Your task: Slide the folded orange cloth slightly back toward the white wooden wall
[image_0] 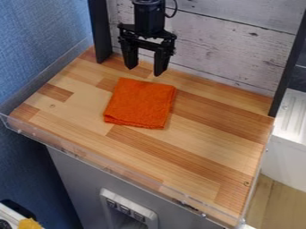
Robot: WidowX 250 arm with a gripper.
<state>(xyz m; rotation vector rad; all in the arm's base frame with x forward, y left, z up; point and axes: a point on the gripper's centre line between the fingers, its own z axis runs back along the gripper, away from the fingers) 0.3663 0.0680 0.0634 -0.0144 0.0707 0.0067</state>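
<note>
- Your gripper (144,70) hangs over the desk (203,165), close to its back edge by the plank wall (221,44), with the fingertips pointing down.
- You have its two fingers apart, with nothing between them.
- The cloth (140,103) is the thing nearest to your gripper; in the camera view it lies just below the fingertips, and they look clear of it.
- You'll find the cloth orange, folded into a rough square and flat on the desk, nearer the back left corner than the front right one.
- Its folded layers show along the side facing the desk's front edge.
- One black post (100,31) stands near your desk's back left corner, another (288,67) at the back right corner.
- A clear rail (74,152) runs along the front edge.
- Below that edge, you can see a grey cabinet (78,179) with a pale switch panel (125,210).
- A blue wall (42,40) stands beyond the left edge.
</note>
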